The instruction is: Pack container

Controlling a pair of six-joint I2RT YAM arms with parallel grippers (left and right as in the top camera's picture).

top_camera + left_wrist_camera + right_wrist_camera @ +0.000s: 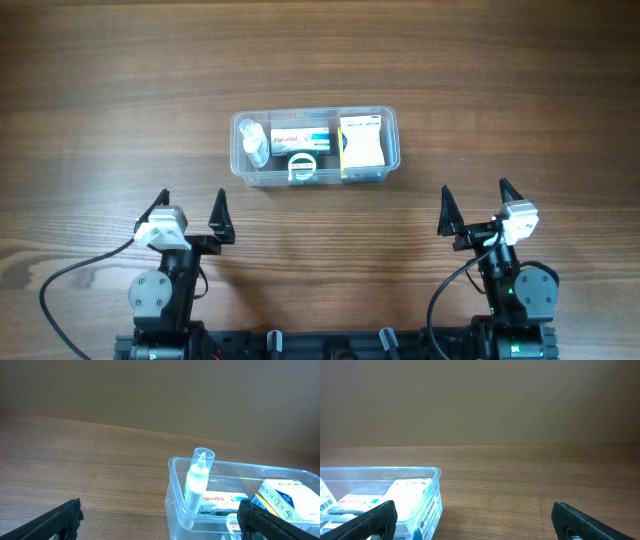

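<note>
Your clear rectangular plastic container sits ahead of and between your left claw and right claw, apart from both. Both claws gape wide, empty.

"Panadol" on the flat box

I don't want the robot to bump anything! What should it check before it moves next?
1. Left gripper open, holding nothing: ok.
2. Right gripper open, holding nothing: ok.
3. Both grippers apart from the container: ok.
4. Small bottle, red-and-white box, yellow-and-white box and white ring all inside the container: ok.
5. Bottle's cap on tight: cannot tell.
</note>
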